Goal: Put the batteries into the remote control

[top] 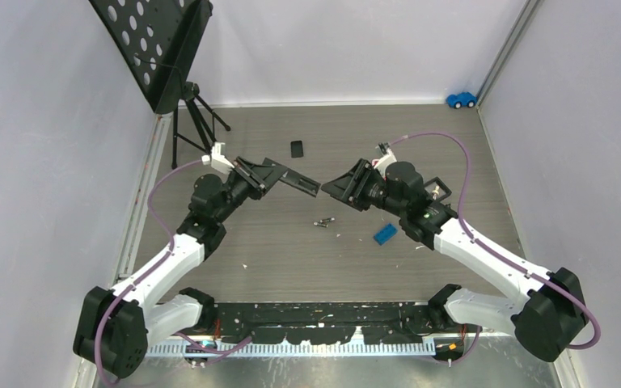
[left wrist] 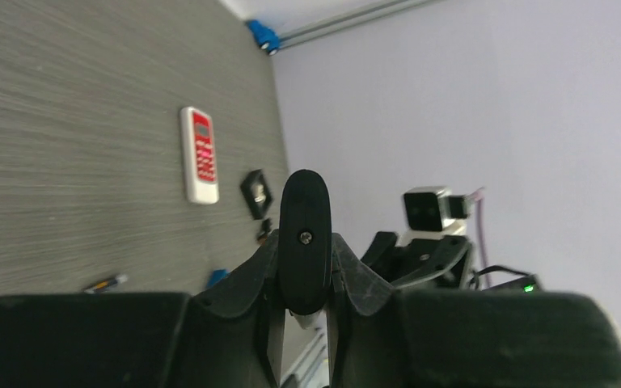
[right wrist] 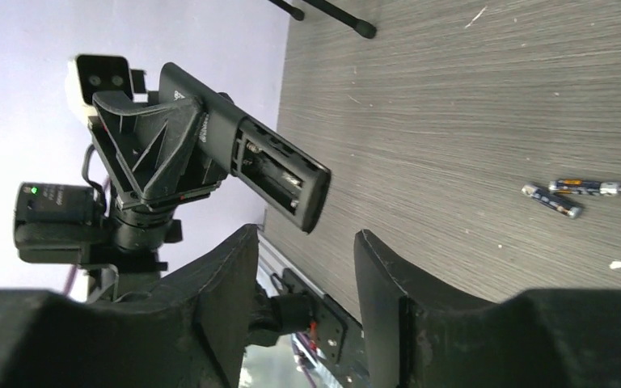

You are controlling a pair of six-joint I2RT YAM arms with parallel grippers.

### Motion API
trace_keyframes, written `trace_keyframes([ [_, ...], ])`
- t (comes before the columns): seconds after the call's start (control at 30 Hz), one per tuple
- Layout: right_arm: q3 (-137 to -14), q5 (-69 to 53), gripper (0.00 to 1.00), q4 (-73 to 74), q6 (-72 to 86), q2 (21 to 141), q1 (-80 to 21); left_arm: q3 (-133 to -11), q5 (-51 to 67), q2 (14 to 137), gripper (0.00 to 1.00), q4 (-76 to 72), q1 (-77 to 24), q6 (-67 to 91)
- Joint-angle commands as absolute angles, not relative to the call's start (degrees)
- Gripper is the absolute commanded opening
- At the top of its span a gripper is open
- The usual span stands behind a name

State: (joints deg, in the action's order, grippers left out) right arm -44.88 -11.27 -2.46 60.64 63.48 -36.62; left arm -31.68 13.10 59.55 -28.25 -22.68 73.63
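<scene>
The left hand was pressed shut on the black remote, holding it off the tabletop just left of the middle of the overhead view, its free end pointing right and slightly down the frame. In the left wrist view the fingers squeezed the remote from both sides, the rounded end sticking out past them.

The right hand faced it from the right, near the remote's free end but apart from it. Its fingers were partly open, with nothing between them. In that view, at upper left, the remote showed its battery bay uncovered.

Two dark batteries with silver ends lay on the tabletop below the gap between the two hands; at the right of the right wrist view they lay close together, end near end.

A blue block sat lower right of them. A small black piece lay above the remote. A white remote with red keys lay flat at upper left of the left wrist view, and a blue toy car stood near the top edge, left of the middle.
</scene>
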Motion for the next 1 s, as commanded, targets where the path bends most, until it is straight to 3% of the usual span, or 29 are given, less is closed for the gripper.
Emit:
trace_keyframes([
  [0.0, -45.39, -14.19, 0.56, -1.66, 52.85, 60.74, -36.47, -34.43, 19.36, 57.98, 0.00, -24.37, -22.32, 63.04],
  [0.23, -44.78, -28.09, 0.67, -5.54, 47.58, 59.45, -36.48, -39.66, 39.23, 58.62, 0.00, -21.05, -22.33, 53.31],
  [0.53, -45.75, -42.36, 0.66, -11.56, 44.85, 61.25, -40.24, -42.62, 58.46, 61.41, 0.00, -31.69, -22.32, 59.16],
  [0.73, -46.75, -43.75, 0.51, -15.46, 46.62, 63.20, -44.00, -42.54, 58.22, 62.91, 0.00, -39.78, -22.32, 65.92],
  [0.87, -46.72, -41.68, 0.27, -18.17, 49.77, 65.08, -44.81, -42.45, 57.27, 62.89, 0.00, -42.08, -22.32, 69.01],
  [0.97, -46.31, -39.03, 0.14, -20.21, 52.13, 65.79, -44.82, -42.09, 55.71, 62.10, 0.11, -42.20, -22.32, 70.85],
])
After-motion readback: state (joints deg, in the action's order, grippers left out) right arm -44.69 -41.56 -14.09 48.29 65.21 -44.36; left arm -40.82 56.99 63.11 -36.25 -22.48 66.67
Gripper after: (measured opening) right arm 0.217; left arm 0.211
